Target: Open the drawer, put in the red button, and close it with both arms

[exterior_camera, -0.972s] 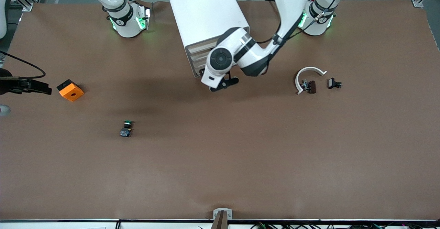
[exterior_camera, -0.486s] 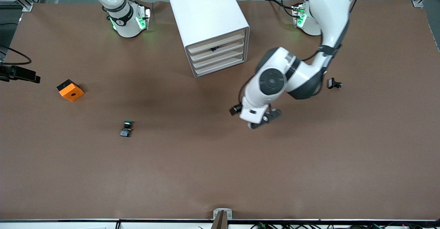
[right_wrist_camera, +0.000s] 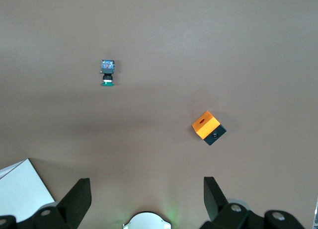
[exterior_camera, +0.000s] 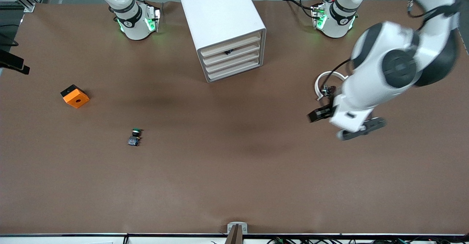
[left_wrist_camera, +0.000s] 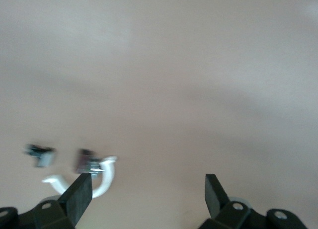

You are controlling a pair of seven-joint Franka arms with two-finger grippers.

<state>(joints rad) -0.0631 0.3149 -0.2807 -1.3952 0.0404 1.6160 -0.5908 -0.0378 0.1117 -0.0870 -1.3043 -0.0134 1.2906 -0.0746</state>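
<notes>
Front view: left gripper (exterior_camera: 361, 129), fingers spread and empty, hangs over the table near the red button (exterior_camera: 329, 89), which is tucked inside a white curved piece (exterior_camera: 322, 78) toward the left arm's end. Right gripper (right_wrist_camera: 146, 199) open, waiting. Risk: a pinch catches the curved piece too.

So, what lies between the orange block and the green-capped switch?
Nothing: in the front view only bare table separates the orange block from the green-capped switch.

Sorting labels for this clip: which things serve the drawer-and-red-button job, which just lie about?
Job: drawer cabinet; red button; left gripper, open over table; right gripper, open above table.
Lying about: green button; orange block; white curved piece beside red button; small black part.
</notes>
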